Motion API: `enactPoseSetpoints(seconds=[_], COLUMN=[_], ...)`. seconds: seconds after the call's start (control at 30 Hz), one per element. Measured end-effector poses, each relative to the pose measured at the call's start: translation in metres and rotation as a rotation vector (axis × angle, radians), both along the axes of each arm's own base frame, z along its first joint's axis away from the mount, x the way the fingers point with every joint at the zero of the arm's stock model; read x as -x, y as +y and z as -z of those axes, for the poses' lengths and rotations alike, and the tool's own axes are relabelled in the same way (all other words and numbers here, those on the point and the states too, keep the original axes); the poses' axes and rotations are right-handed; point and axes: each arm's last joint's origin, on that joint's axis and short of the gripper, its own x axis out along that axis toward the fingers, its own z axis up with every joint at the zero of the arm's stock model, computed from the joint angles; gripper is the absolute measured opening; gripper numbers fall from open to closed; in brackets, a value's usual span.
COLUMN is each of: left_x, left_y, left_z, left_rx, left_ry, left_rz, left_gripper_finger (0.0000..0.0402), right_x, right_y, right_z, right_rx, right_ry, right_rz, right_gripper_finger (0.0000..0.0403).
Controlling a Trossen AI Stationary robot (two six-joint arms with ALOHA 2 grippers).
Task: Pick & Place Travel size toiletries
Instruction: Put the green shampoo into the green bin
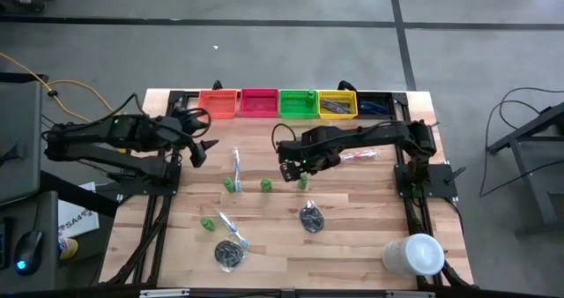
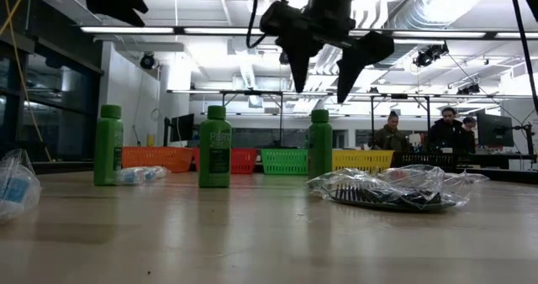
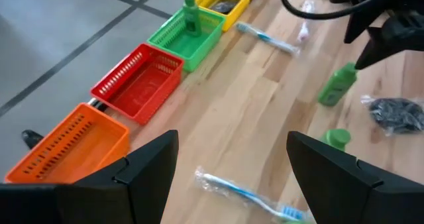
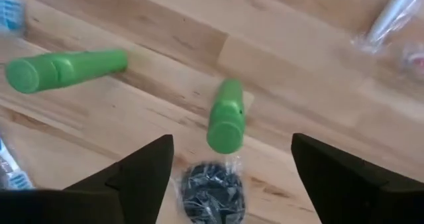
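Observation:
My right gripper (image 1: 293,167) hangs open above the table's middle, over a standing green bottle (image 4: 226,121) (image 2: 319,144) and clear of it. Two more green bottles (image 1: 231,185) (image 1: 266,186) stand to its left, and another (image 1: 207,223) stands nearer. Clear-wrapped toothbrushes (image 1: 236,166) (image 1: 231,227) (image 3: 265,38) lie flat. Dark wrapped bundles (image 1: 310,217) (image 1: 229,254) lie toward the near edge. My left gripper (image 1: 201,151) (image 3: 232,164) is open, raised over the table's left side.
Along the far edge stand an orange bin (image 1: 220,102), a red bin (image 1: 259,102), a green bin (image 1: 298,104) with a green bottle (image 3: 191,15) inside, a yellow bin (image 1: 337,102) with dark items, and a black bin with blue items (image 1: 374,104). A large white cylinder (image 1: 414,254) sits near-right. People sit beyond the table (image 2: 445,133).

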Motion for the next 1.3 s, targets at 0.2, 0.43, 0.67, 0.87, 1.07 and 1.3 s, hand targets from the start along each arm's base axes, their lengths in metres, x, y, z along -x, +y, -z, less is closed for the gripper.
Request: enactPoseSetpoints(seconds=[0.2,0.43,0.67,0.87,1.07,1.3], left_x=[0.005,0.011,0.011,0.011,0.011,0.011], left_y=[-0.001,-0.001,-0.001,-0.001,-0.001,-0.001], left_z=[0.011,0.016,0.016,0.016,0.016,0.016], left_rx=[0.007,0.023,0.024,0.032,0.032,0.031], left_ry=[0.014,-0.001,0.000,0.001,0.000,0.002], left_rz=[0.019,0.012,0.014,0.024,0.024,0.025], left_gripper_finger=[0.0280,0.0280,0.0280,0.0280,0.0280,0.0280], right_x=[-0.011,-0.017,-0.021,-0.022,-0.022,-0.023], right_y=[0.008,0.007,0.007,0.007,0.008,0.007], right_z=[0.024,0.043,0.063,0.063,0.063,0.062], right_rx=[-0.020,0.026,0.031,0.018,0.005,-0.027], right_ry=[0.046,0.100,0.164,0.156,0.155,0.139], right_rz=[0.007,0.036,0.015,0.015,0.004,-0.071], right_gripper_finger=[0.0291,0.0264,0.0238,0.0197,0.0126,0.0090])
